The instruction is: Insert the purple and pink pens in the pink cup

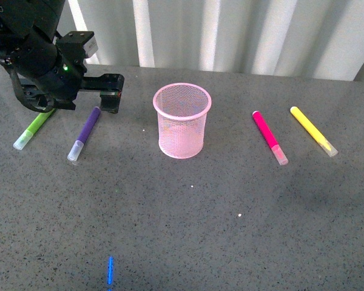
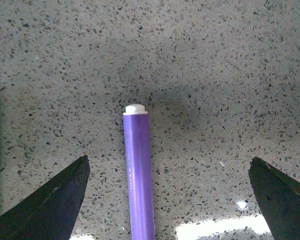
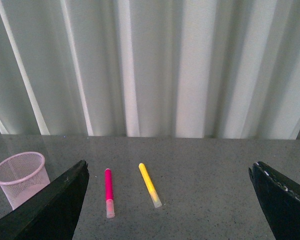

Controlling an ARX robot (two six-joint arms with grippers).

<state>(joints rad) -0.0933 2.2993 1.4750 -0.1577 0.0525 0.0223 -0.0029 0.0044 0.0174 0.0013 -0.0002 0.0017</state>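
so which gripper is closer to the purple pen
Left. The left gripper is open just above the purple pen, a finger either side. The right gripper is outside the front view, facing the curtain instead.

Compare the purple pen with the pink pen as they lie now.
The purple pen lies left of the pink cup; the pink pen lies right of it. The purple pen's cap end slants near-left, the pink pen's near-right. The open left tool is over the purple pen's far end; no tool is near the pink pen. Both lie flat outside the cup, pale caps toward the camera.
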